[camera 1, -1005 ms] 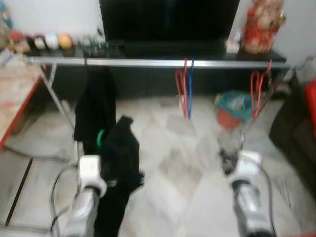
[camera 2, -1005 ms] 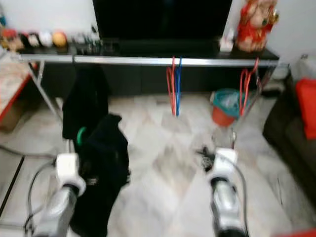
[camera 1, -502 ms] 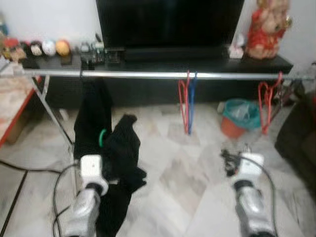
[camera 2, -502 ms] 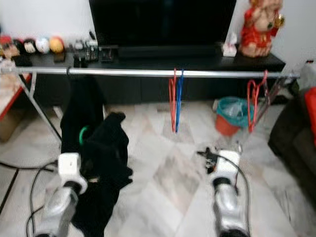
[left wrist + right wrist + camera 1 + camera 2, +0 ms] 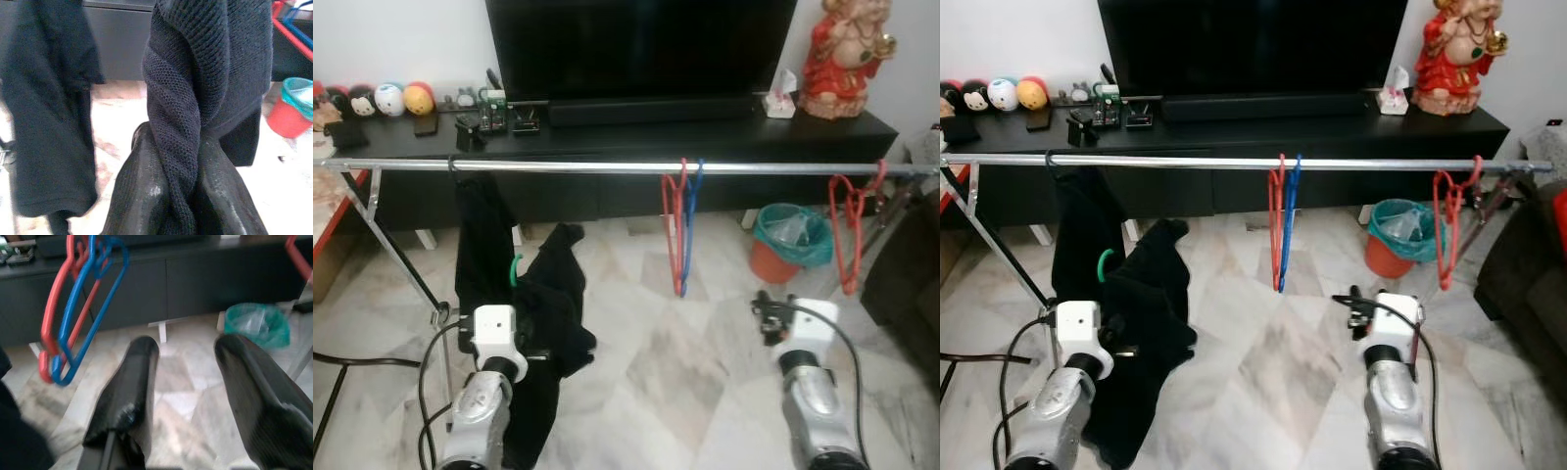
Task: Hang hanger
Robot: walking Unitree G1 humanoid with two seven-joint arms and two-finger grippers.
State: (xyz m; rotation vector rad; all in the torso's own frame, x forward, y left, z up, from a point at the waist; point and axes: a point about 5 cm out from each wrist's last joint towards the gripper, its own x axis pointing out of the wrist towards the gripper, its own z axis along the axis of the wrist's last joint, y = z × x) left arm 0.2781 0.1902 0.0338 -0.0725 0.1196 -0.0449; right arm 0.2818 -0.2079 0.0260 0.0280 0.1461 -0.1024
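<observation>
Marble floor and a black TV cabinet lie ahead; my left gripper, lower left, pinches a black knit garment on its green hanger, while my right gripper is spread, empty. The held garment is not hung yet: I must lift the hook onto the silver rail across mid-frame, beside the red and blue hangers.

The black sweater is coarse ribbed knit cloth, matt. The clothes rail is shiny smooth metal. The red and blue hangers look like smooth plastic. The marble floor is polished.
</observation>
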